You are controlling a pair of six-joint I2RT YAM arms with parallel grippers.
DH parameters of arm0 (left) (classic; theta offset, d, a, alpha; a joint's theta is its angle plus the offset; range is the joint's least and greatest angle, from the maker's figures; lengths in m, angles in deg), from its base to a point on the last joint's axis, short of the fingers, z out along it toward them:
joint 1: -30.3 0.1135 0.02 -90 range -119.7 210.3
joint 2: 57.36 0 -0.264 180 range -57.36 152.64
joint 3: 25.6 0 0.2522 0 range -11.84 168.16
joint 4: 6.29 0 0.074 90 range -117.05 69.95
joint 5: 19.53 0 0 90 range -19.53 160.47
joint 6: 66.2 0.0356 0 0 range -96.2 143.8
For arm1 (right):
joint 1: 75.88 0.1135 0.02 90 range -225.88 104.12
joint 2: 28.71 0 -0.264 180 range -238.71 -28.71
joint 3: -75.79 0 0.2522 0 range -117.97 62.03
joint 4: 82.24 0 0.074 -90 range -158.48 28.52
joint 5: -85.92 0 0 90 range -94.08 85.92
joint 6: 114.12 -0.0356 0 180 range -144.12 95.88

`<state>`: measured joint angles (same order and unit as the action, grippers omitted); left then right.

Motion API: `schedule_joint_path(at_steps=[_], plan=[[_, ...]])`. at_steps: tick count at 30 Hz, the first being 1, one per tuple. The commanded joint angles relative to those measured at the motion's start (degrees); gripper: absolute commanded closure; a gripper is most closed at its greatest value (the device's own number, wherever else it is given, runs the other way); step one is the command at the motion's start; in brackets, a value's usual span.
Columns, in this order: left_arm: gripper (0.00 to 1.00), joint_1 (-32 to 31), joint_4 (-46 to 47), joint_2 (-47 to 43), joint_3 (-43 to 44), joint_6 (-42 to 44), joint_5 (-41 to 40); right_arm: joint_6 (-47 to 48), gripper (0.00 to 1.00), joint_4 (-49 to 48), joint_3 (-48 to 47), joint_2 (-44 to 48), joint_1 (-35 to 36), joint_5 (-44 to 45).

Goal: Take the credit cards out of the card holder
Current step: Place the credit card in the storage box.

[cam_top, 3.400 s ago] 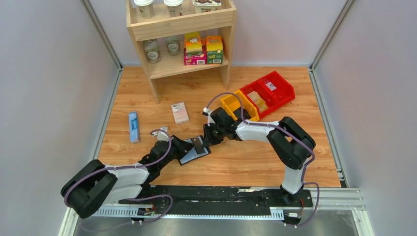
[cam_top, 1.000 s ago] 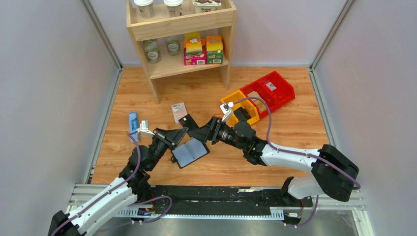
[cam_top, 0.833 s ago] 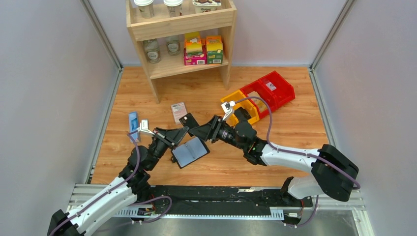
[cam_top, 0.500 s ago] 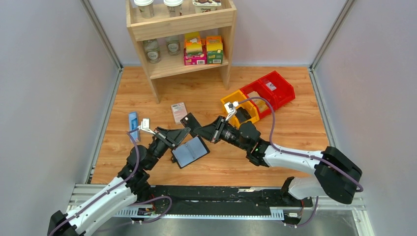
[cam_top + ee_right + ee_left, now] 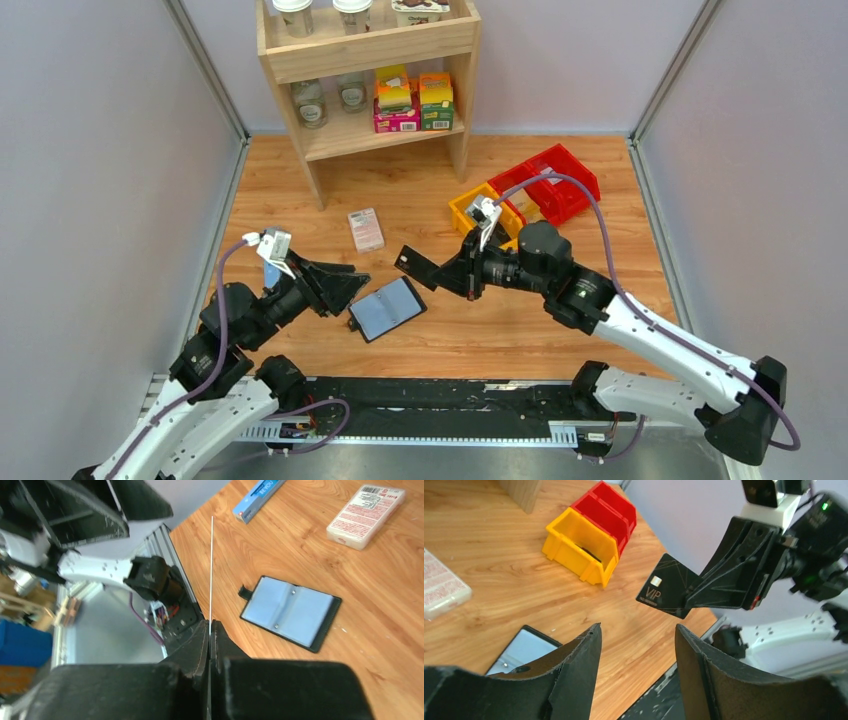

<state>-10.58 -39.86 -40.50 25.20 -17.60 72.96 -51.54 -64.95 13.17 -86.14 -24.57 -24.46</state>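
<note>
The card holder (image 5: 387,308) lies open and flat on the wooden table, its grey-blue pockets facing up; it shows too in the right wrist view (image 5: 291,610). One black credit card (image 5: 413,264), marked VIP (image 5: 666,585), hangs in the air above the table. My right gripper (image 5: 445,274) is shut on its edge. In the right wrist view the card (image 5: 211,570) shows edge-on as a thin line rising from the gripper (image 5: 210,625). My left gripper (image 5: 352,283) stands open and empty left of the holder, its fingertips (image 5: 591,640) apart from the card.
A pink-and-white box (image 5: 365,229) lies behind the holder and a narrow blue box (image 5: 259,492) at the left. Yellow (image 5: 487,213) and red bins (image 5: 555,185) stand at the back right. A wooden shelf (image 5: 365,60) with jars and cartons stands at the back.
The right gripper closed on the card, which the left gripper had held. The left gripper opened and drew back to the left. The right arm carried the card to the right.
</note>
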Motion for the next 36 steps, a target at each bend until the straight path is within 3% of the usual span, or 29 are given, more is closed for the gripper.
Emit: schedule_joint_path(at_steps=[1, 10, 21, 31, 36], plan=[[0.36, -0.16, -7.26, 8.77, 7.33, 15.73, 10.15, 14.22, 1.0, 19.05, -5.54, 2.93, 0.11, -4.49], [0.36, -0.16, -2.78, 24.6, 14.11, 27.78, 27.72, 19.95, 1.0, 23.72, -7.39, 2.76, 0.19, -7.74], [0.4, -0.16, 0.74, 32.78, 16.14, 34.99, 43.38, 21.97, 1.0, 21.96, -4.84, 6.45, 0.19, -13.36], [0.67, -0.16, 7.15, 35.96, 16.05, 34.99, 54.55, 23.73, 1.0, 20.99, -3.61, 6.72, 0.19, -16.97], [0.91, -0.16, 7.77, 35.7, 15.96, 35.08, 55.79, 22.15, 1.0, 20.03, -3.0, 7.15, 0.19, -14.61]])
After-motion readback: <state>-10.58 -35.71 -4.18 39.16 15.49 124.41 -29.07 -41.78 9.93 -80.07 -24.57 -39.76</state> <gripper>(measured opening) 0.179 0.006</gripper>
